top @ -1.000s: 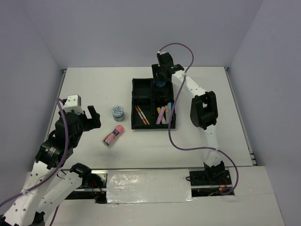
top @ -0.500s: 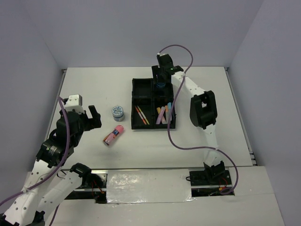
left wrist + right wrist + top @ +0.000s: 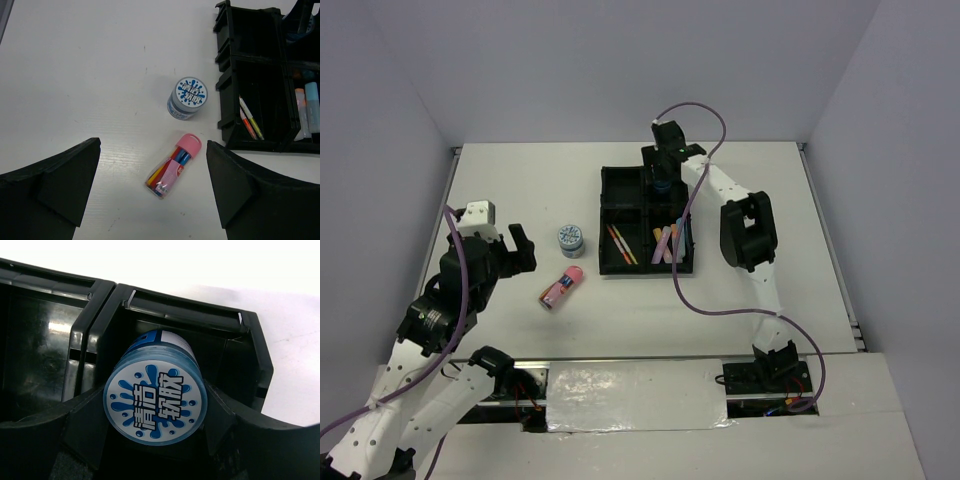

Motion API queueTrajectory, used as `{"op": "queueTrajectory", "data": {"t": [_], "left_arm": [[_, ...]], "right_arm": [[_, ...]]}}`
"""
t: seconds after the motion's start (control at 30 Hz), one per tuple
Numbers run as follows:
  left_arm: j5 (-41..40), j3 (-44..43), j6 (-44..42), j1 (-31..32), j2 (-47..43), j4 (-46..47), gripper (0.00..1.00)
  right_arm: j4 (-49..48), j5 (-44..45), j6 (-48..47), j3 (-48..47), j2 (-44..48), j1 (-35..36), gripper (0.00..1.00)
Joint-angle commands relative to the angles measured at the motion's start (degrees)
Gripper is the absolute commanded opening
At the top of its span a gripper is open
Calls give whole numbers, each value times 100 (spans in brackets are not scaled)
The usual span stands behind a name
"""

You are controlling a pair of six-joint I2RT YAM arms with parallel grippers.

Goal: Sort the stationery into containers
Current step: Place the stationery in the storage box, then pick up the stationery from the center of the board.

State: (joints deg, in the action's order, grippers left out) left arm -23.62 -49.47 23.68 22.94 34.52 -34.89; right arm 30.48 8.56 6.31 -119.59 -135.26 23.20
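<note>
Gel jar clamped in right jaws; left jaws wide.

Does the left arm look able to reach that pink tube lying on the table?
Probably yes. The pink tube lies in the open, apart from the round tub, and the left claw is open and faces it with nothing between.

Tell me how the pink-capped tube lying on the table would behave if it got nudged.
The pink-capped tube lies on its side and looks round, so it would probably roll rather than slide. Its clear body shows loose coloured pens inside, which may shift and rattle. The smooth plastic could slip when gripped.
</note>
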Motion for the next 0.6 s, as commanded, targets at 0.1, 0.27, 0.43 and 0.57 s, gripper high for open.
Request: {"op": "queueTrajectory", "data": {"t": [0.1, 0.27, 0.43, 0.57], "left_arm": [[129, 25, -180, -26, 11, 264, 99], [138, 17, -180, -18, 2, 264, 99], [138, 25, -189, -26, 2, 273, 99], [129, 17, -188, -26, 2, 264, 99]], "right_arm": [[-367, 49, -86, -293, 272, -44, 79], [-279, 111, -156, -389, 404, -44, 100], [-270, 85, -165, -328, 641, -52, 100], [-341, 49, -42, -56, 1045, 26, 100]]}}
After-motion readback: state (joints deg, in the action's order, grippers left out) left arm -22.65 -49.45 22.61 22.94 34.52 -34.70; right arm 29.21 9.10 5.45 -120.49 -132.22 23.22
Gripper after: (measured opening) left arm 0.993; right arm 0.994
